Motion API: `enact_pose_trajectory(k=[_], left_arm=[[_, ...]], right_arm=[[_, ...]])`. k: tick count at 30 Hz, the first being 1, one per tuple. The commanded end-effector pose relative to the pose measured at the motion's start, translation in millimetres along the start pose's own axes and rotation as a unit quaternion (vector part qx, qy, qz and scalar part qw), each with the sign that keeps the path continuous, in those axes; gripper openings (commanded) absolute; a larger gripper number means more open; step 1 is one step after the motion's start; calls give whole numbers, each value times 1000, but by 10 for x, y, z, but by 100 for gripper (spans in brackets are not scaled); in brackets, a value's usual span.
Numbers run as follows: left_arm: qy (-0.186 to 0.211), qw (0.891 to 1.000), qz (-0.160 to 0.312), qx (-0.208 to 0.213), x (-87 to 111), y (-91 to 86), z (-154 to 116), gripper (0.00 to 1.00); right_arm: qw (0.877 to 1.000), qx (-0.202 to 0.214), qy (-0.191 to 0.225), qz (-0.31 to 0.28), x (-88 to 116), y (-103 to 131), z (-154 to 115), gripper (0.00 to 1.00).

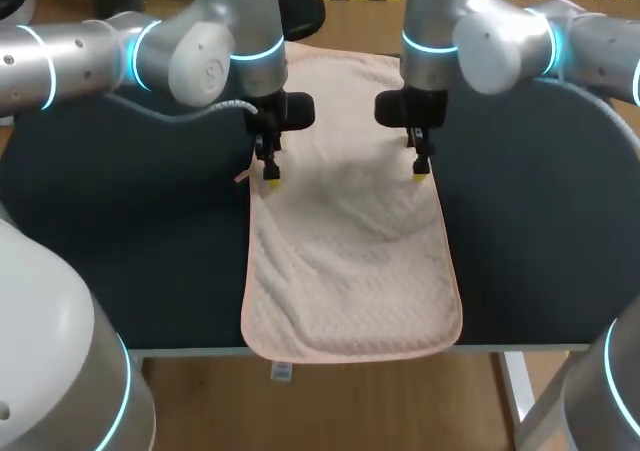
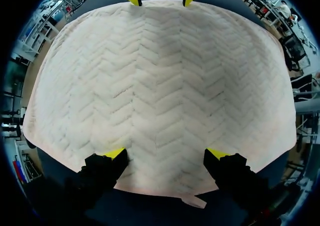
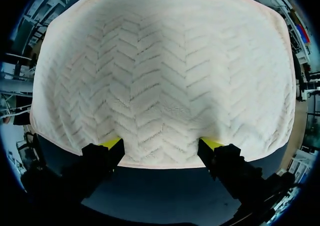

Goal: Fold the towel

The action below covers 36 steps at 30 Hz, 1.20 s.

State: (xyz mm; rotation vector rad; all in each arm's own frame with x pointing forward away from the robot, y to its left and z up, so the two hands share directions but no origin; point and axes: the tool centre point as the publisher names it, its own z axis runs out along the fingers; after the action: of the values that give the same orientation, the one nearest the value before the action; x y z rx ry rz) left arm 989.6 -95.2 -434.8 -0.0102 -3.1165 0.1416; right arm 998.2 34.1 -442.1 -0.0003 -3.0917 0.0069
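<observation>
Head view: a dark table [image 1: 120,251] carries the pale pink towel [image 1: 350,271], laid lengthwise down its middle, its near end drooping over the table's front edge. The left gripper [image 1: 270,171] and right gripper [image 1: 421,169] stand at the towel's opposite long edges, about midway along. Both wrist views show the jaws spread wide, yellow tips at the towel's edge, pinching nothing. The likely risk is that closing on too thin a bite of cloth, or on one side only, could let the towel slip free in the lift and leave a skewed, rumpled fold.
</observation>
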Motion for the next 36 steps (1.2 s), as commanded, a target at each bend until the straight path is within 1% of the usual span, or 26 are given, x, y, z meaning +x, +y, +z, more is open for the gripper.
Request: enact_pose_trajectory(k=[1,10,13,14,15,16,17,18,28,33,36], left_arm=[[5,1000,13,-5,-19,-20,105,100],[12,1000,18,-9,0,-21,183,100],[20,1000,18,-8,-16,-21,205,100],[20,1000,17,-8,-17,-20,206,61],[20,1000,17,-7,-17,-20,206,46],[21,1000,15,-6,-17,-21,206,25],[22,1000,15,-7,-17,-20,205,14],[23,1000,13,-4,-18,-18,199,0],[9,1000,3,7,25,4,90,0],[-4,1000,-4,10,49,27,-76,0],[-13,1000,-6,10,68,31,-242,0]], right_arm=[[1000,0,7,0,-56,19,37,100],[1000,0,9,11,-58,-7,71,100],[1000,2,10,15,-45,-20,81,100],[1000,2,10,16,-41,-24,87,100],[1000,2,10,17,-34,-28,93,100],[1000,1,12,18,-29,-31,99,81],[1000,2,13,19,-25,-35,104,15],[1000,1,13,19,-18,-40,107,0],[999,2,11,33,73,-120,61,0],[999,1,9,43,144,-157,-71,0],[999,0,9,46,180,-157,-174,0]])
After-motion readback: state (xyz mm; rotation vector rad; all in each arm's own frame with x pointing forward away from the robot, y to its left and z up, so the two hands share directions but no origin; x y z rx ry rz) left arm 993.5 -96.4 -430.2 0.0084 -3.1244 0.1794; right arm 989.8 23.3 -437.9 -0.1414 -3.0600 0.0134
